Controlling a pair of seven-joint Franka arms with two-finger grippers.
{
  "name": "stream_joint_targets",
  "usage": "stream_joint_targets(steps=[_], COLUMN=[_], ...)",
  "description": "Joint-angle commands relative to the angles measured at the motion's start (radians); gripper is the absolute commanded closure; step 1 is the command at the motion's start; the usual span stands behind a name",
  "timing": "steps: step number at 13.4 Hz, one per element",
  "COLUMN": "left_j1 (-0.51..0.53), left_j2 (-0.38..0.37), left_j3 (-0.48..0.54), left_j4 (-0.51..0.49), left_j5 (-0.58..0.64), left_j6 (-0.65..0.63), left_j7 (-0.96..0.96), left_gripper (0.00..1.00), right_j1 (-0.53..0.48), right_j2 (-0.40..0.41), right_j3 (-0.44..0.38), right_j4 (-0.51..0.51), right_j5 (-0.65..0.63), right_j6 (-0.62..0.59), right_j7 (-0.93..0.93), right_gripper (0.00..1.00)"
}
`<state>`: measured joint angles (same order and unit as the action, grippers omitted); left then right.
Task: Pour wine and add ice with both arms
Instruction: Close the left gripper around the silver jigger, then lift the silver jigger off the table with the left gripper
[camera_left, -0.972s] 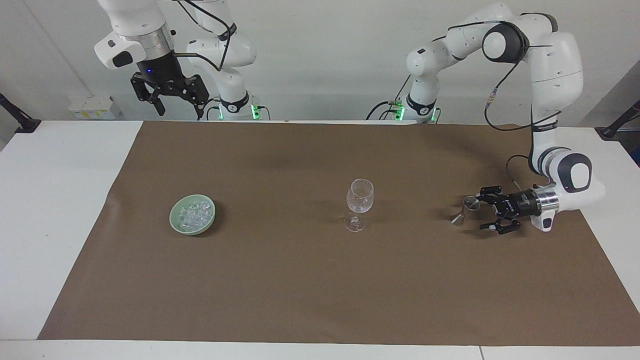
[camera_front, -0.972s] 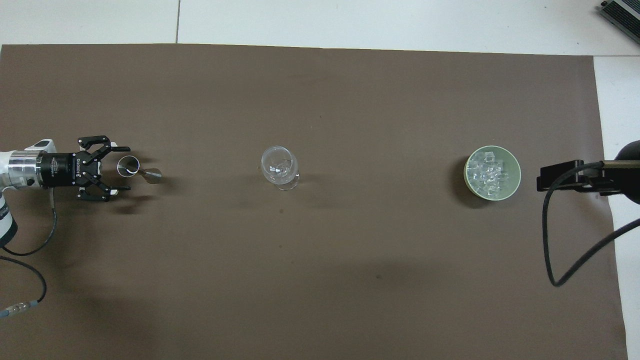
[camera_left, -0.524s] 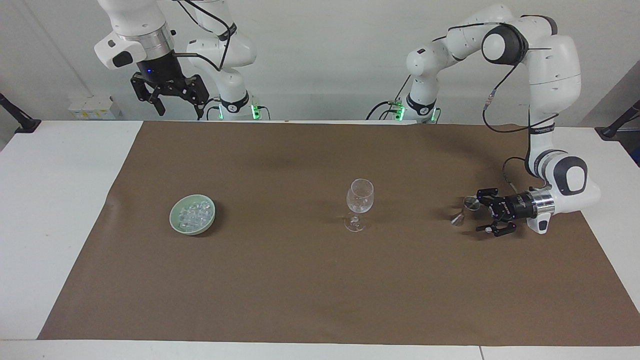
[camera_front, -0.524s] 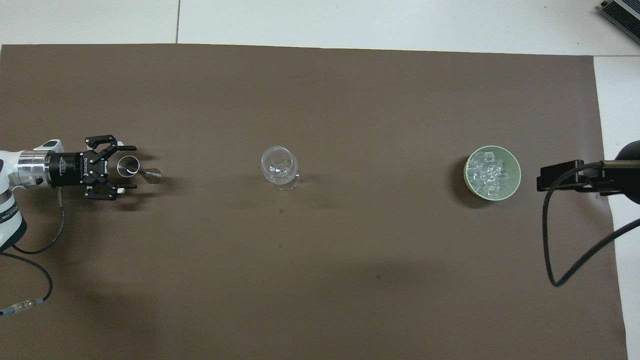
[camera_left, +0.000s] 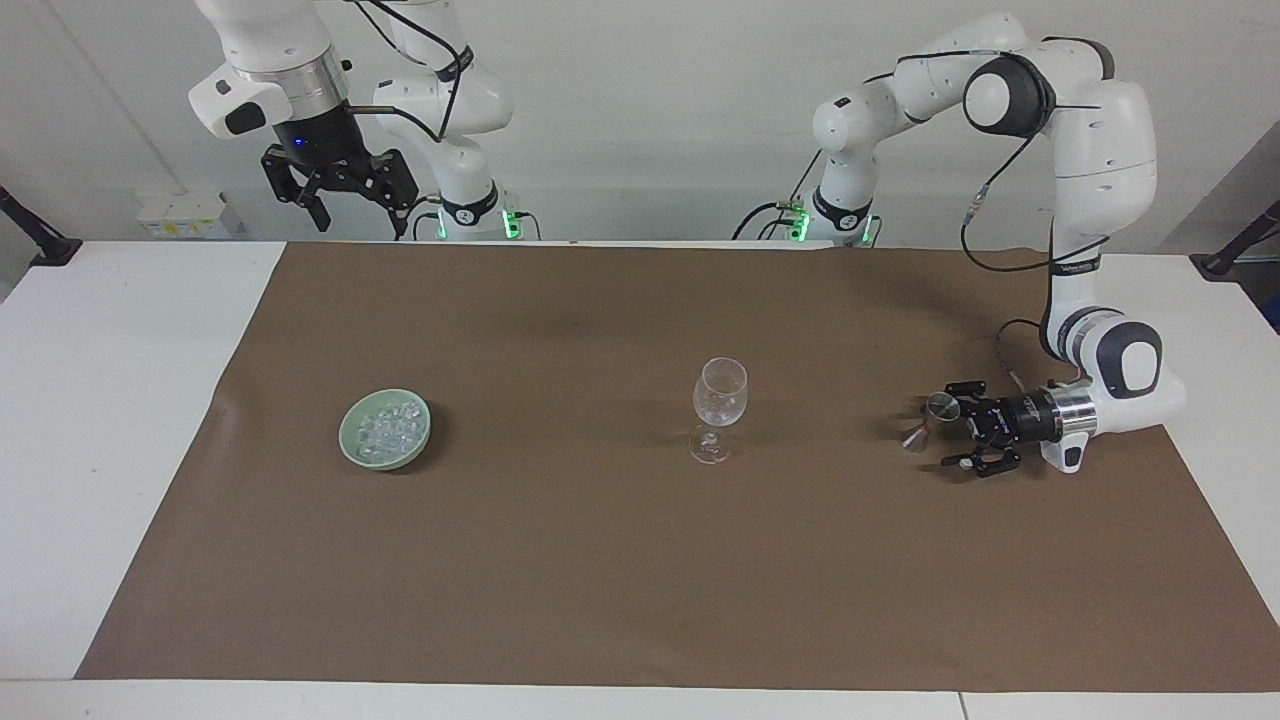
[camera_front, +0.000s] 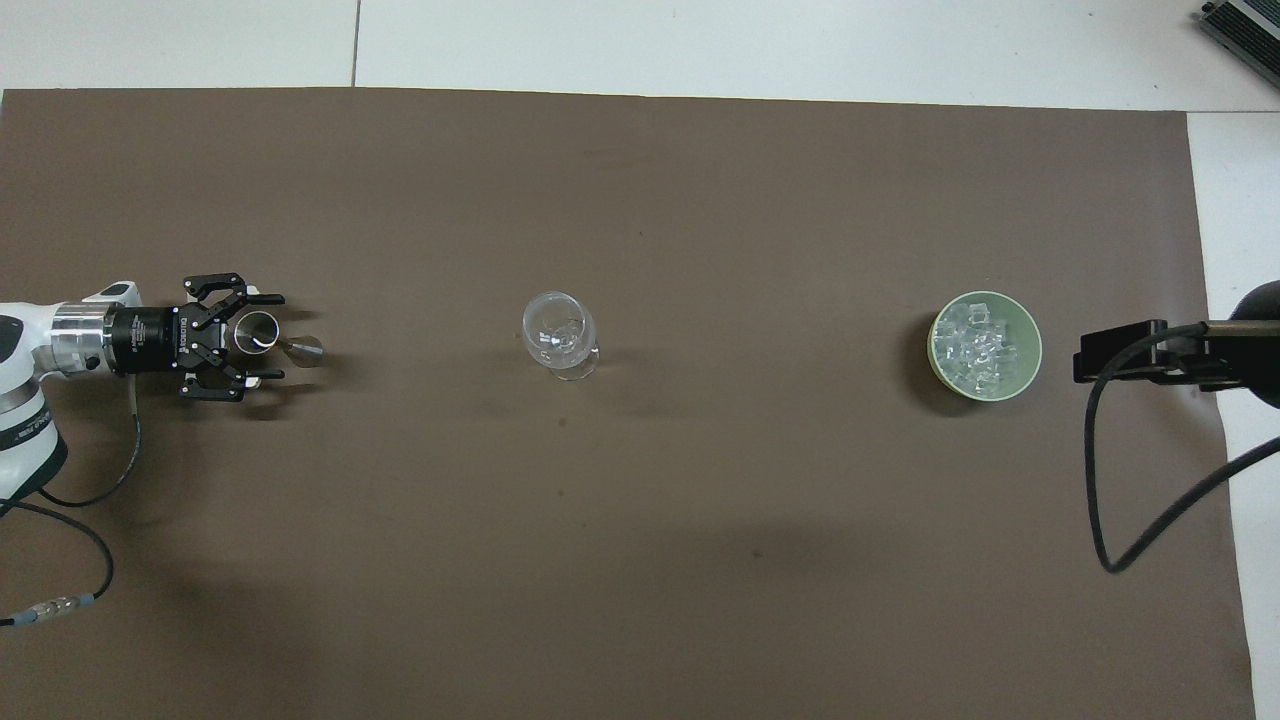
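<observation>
The surface is covered by a brown sheet; the left arm is bent low toward its own end of the sheet, while the right arm is held raised and waiting above the robots' edge. In the overhead view, a pale green bowl is seen at 3 o'clock; the ice is heaped inside it. A clear stemmed glass stands upright at the centre (well apart from the bowl). At 9 o'clock the left hand is laid sideways, fingers wide, flanking a small metal jigger; contact cannot be told. The right hand is spread wide, holding nothing.
</observation>
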<state>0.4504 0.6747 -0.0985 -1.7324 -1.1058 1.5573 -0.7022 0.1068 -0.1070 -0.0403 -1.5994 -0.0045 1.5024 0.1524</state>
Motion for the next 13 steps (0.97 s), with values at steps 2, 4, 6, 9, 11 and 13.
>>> stream_joint_targets(steps=[2, 4, 6, 9, 11, 13], left_j1=[-0.004, -0.004, 0.001, 0.002, 0.002, 0.004], left_j2=[0.011, 0.01, 0.009, 0.009, 0.008, 0.006], left_j3=[0.0, 0.0, -0.003, -0.003, -0.003, -0.003], left_j4=[0.013, 0.013, 0.013, 0.011, 0.011, 0.016], left_j5=[-0.02, -0.022, -0.022, -0.02, -0.019, -0.016], left_j6=[0.003, 0.0, -0.013, -0.036, -0.043, -0.056], left_j7=[-0.002, -0.002, -0.002, -0.003, 0.0, 0.009], left_gripper=[0.18, 0.19, 0.19, 0.21, 0.21, 0.23], right_j1=[-0.002, -0.002, -0.002, -0.002, -0.002, -0.002], right_j2=[-0.011, -0.011, -0.011, -0.011, -0.011, -0.011], right_j3=[-0.006, -0.006, -0.006, -0.006, -0.006, -0.006], right_j4=[-0.007, -0.007, -0.008, -0.008, -0.008, -0.008], right_j5=[0.009, 0.009, 0.009, 0.009, 0.009, 0.009], right_j6=[-0.013, -0.013, -0.013, -0.013, -0.013, -0.013], right_j7=[-0.014, -0.014, -0.013, -0.013, -0.013, -0.014], right_gripper=[0.0, 0.0, 0.0, 0.0, 0.0, 0.0])
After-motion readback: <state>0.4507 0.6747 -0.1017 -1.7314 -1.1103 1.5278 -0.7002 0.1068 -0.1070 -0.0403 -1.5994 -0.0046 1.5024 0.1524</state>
